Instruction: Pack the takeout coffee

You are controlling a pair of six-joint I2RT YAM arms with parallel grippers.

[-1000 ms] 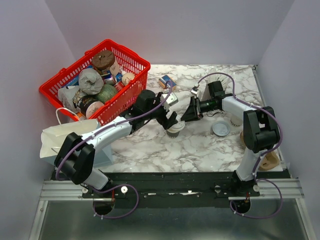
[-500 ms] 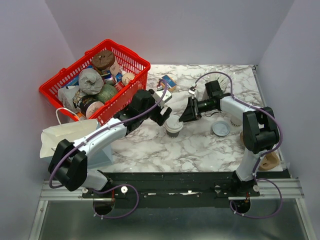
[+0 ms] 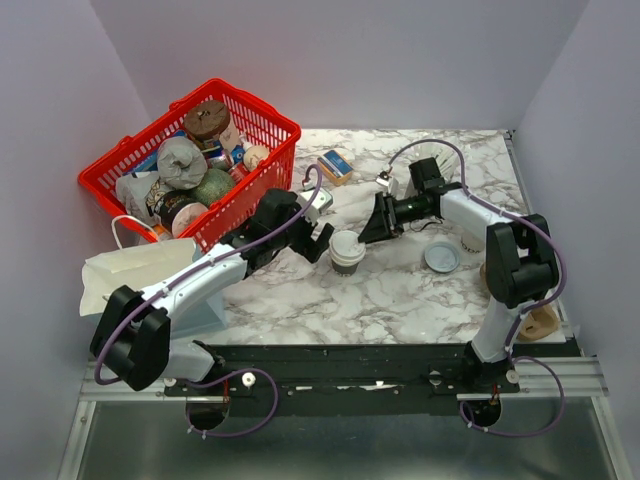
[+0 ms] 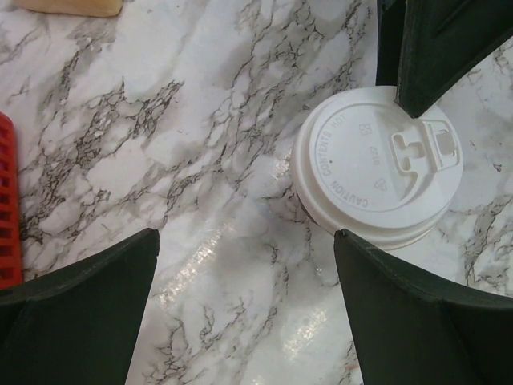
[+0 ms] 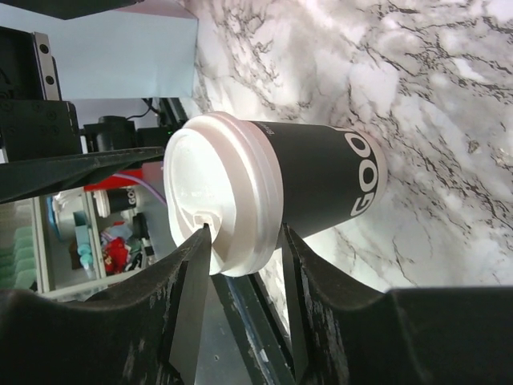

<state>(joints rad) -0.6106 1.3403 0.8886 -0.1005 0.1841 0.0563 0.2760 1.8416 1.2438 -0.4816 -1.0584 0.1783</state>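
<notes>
The takeout coffee (image 3: pixel 347 249), a dark cup with a white lid (image 4: pixel 377 164), stands upright on the marble table near the middle. My right gripper (image 3: pixel 368 236) reaches it from the right, turned on its side. One finger lies on the lid top by the sip hole. The other presses under the lid rim against the cup body (image 5: pixel 321 180), so this gripper (image 5: pixel 247 233) is shut on the cup's lid edge. Left of the cup, my left gripper (image 3: pixel 320 240) stands wide open, with only marble between its fingers (image 4: pixel 244 313).
A red basket (image 3: pixel 268 118) full of several items sits at the back left, with a white paper bag (image 3: pixel 120 275) in front of it. A small tan and blue box (image 3: pixel 336 166) lies behind the cup. A loose lid disc (image 3: pixel 441 258) lies to the right.
My left gripper, which was around the cup a second ago, has drawn back to the left and leaves the cup uncovered. The right gripper keeps its hold on the lid edge.
</notes>
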